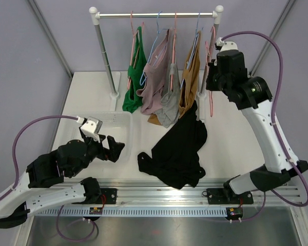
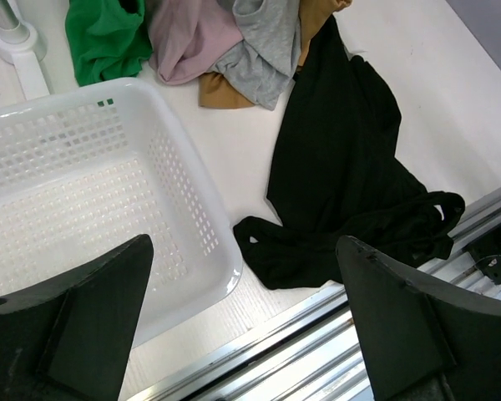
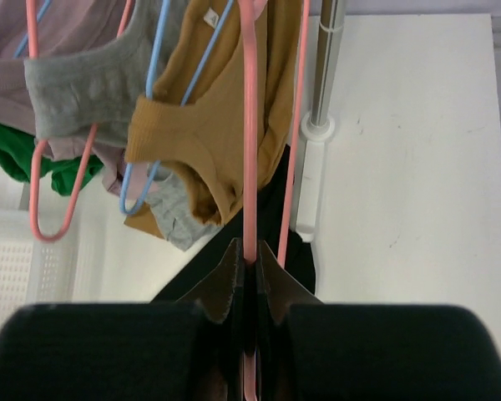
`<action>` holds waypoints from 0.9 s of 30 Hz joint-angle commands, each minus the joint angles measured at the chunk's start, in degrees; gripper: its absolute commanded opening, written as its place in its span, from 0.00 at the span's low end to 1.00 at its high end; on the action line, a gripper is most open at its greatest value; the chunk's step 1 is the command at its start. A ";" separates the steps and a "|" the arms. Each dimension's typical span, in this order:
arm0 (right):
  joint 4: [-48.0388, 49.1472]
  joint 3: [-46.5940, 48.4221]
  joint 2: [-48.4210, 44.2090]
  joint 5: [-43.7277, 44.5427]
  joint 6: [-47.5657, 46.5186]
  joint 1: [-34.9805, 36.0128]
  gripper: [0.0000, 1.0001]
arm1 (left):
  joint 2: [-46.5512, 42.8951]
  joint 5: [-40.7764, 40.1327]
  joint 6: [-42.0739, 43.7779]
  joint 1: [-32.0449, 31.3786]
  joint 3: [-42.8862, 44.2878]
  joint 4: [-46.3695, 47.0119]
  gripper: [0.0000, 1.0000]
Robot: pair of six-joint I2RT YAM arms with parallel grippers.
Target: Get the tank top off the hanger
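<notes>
Task garment: the black tank top (image 1: pixel 179 154) lies crumpled on the table (image 1: pixel 236 133), off any hanger, at 6 o'clock from the hanging clothes. One strap loop trails toward 8 o'clock.
Hanger: the pink hanger (image 1: pixel 211 100) hangs bare at the rail's right end, at 1 o'clock from the tank top.
Top view only: I get the full layout here, with the rail (image 1: pixel 156 15) on white posts and both arms.
Left wrist view only: I see the tank top's soft matte folds, its strap loops reaching the metal edge rail, and the grid of holes in the basket floor.
Right wrist view only: I see the hanger's thin pink wire running straight down into the jaws, with a strip of black cloth behind it.
Materials: the white basket (image 1: pixel 126 120) is glossy perforated plastic with rounded corners. On the rail hang a green top (image 1: pixel 135 82), a mauve top (image 1: pixel 155 77), a knitted grey top (image 1: pixel 169 102) and a ribbed mustard top (image 1: pixel 191 77), on pink and blue wire hangers.
Left pincer: the left pincer (image 1: pixel 113 146) stands spread wide and holds nothing. It hovers over the basket's near right corner, at 9 o'clock from the tank top.
Right pincer: the right pincer (image 3: pixel 249 263) is clamped tight on the pink hanger's wire.
</notes>
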 commanded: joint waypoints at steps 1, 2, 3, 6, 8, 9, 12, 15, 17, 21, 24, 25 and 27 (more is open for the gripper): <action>2.41 8.78 4.29 -2.77 -3.52 -2.34 0.00 | -1.63 -2.08 0.38 -0.02 -1.74 0.24 0.95; 2.23 10.11 5.70 -3.31 -4.13 -3.65 0.00 | -2.07 -2.26 0.56 -0.02 -2.79 0.68 0.97; 2.23 11.61 8.41 -3.84 -4.49 -4.36 0.00 | -2.16 -2.35 0.56 0.06 -2.98 0.68 0.97; 1.88 18.02 14.29 -5.94 -5.19 -7.60 0.00 | -1.63 -2.00 0.56 0.06 -3.07 1.03 0.99; 0.13 24.60 17.65 -8.67 -5.54 -9.11 0.00 | -1.37 -1.91 0.65 0.06 -3.15 1.12 0.99; -0.66 27.15 21.23 -9.20 -5.72 -9.72 0.00 | -1.19 -1.99 0.47 0.06 -3.16 1.12 0.99; -3.04 35.86 27.91 -11.39 -6.51 -10.61 0.00 | -1.10 -1.91 0.47 0.15 -3.33 1.12 0.99; -4.01 41.32 32.67 -11.32 -7.04 -10.70 0.00 | -1.02 -1.99 0.38 0.07 -3.07 1.21 0.99; -3.22 41.07 33.66 -11.84 -6.78 -10.78 0.00 | -0.75 -1.65 0.21 0.15 -3.07 1.56 0.99; -0.15 33.88 31.30 -12.46 -5.81 -10.79 0.00 | 1.88 -1.82 -1.11 0.06 -2.37 1.48 0.99; 3.37 26.14 27.79 -11.58 -4.93 -10.87 0.09 | 5.92 -1.64 -2.34 0.06 -0.61 2.17 0.99; 3.72 25.69 27.16 -11.58 -4.84 -10.87 0.18 | 7.06 -0.77 -2.60 0.06 0.18 3.74 0.99; 3.29 25.16 25.40 -11.40 -4.58 -10.78 0.35 | 10.84 0.64 -2.87 -0.02 0.80 6.03 0.99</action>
